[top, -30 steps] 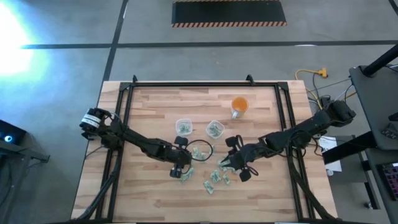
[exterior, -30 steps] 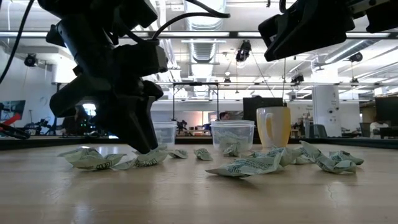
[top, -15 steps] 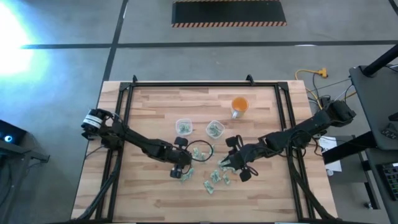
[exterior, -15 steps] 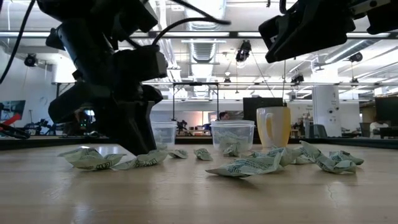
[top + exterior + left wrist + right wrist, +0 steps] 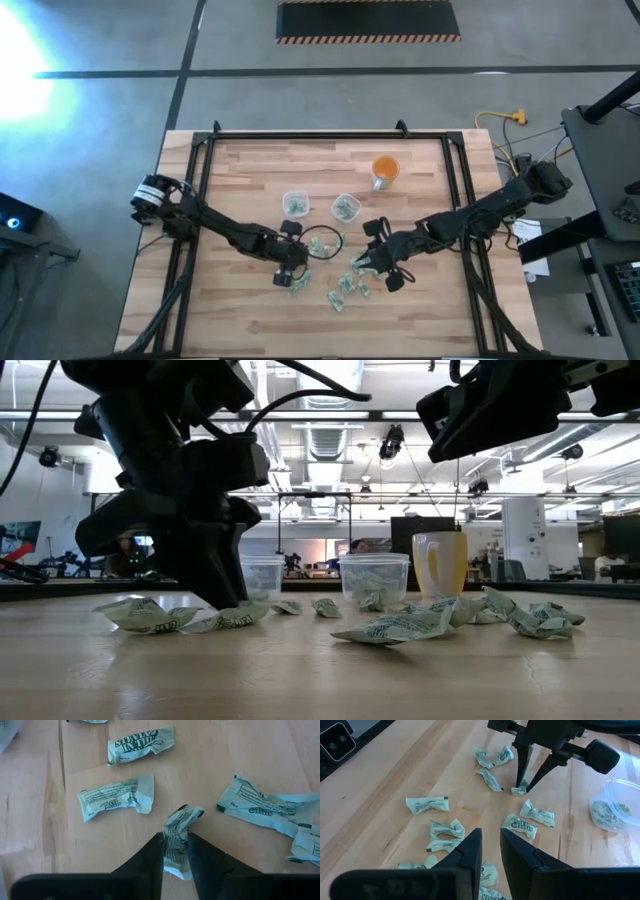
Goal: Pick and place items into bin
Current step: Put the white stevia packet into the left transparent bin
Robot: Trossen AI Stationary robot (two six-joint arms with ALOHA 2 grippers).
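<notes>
Wood table [image 5: 250, 180] — left pincer [image 5: 175, 851] pinching wrapper [image 5: 176, 832]

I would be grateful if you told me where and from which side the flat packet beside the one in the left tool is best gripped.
Judging by its pose, take the flat packet from straight above, across its narrow middle. It lies flat on the table and is long, so only the short width would fit between the fingers. It lies apart from its neighbours, leaving room on both long sides.
</notes>
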